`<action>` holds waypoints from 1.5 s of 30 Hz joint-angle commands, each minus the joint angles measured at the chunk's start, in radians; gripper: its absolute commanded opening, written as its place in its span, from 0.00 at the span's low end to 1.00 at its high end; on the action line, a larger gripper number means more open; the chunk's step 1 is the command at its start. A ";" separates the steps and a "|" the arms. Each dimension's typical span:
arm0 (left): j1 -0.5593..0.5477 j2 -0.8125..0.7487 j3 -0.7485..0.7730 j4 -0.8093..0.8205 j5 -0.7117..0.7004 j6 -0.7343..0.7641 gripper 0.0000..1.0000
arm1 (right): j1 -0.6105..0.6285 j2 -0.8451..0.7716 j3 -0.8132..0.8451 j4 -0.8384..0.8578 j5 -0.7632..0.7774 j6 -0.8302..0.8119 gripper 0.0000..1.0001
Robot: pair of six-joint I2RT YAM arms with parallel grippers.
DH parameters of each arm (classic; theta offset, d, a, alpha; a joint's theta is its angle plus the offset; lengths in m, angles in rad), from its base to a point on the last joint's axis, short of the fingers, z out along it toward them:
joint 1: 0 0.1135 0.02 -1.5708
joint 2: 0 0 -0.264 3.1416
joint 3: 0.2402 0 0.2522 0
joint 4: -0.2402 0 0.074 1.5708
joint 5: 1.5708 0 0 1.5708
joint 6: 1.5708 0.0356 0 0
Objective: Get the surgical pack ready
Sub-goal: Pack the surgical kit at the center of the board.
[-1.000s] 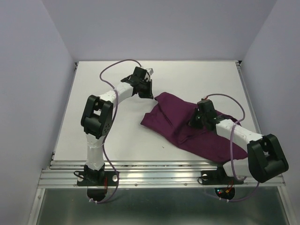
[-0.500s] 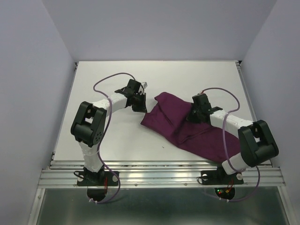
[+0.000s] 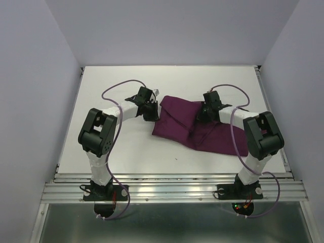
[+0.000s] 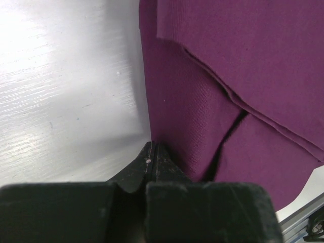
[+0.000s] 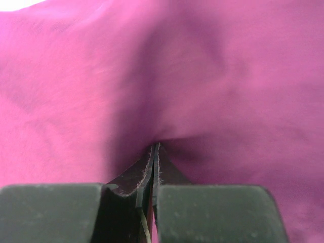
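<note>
The plum-purple cloth (image 3: pixel 177 119) of the surgical pack lies folded and rumpled across the middle of the white table. My left gripper (image 3: pixel 154 112) sits low at its left edge. In the left wrist view the gripper (image 4: pixel 152 144) is shut, and the cloth's (image 4: pixel 228 76) straight edge runs down into its tips. My right gripper (image 3: pixel 203 115) rests on the middle of the cloth. In the right wrist view the gripper (image 5: pixel 154 145) is shut on a pucker of the cloth (image 5: pixel 228 76), with purple showing between the fingers.
The bare table top (image 3: pixel 101 101) stretches left and behind the cloth. An aluminium rail (image 3: pixel 172 187) runs along the near edge by the arm bases. Lavender walls close in on three sides. Purple cables loop above both wrists.
The right arm has folded back and swung its gripper up and left, dragging the cloth into a flatter, more level band. The left gripper has moved left and toward the near side, to the cloth's left edge.
</note>
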 commanded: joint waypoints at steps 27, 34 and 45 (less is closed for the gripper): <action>-0.001 0.071 0.045 0.033 0.036 -0.024 0.00 | -0.252 -0.019 0.163 -0.016 0.023 -0.055 0.04; -0.018 0.081 0.039 0.061 0.064 -0.044 0.00 | -0.473 -0.197 0.077 -0.117 0.045 -0.075 0.53; -0.085 0.075 0.015 0.108 0.101 -0.078 0.00 | -0.785 -0.353 -0.173 -0.180 0.025 -0.027 0.68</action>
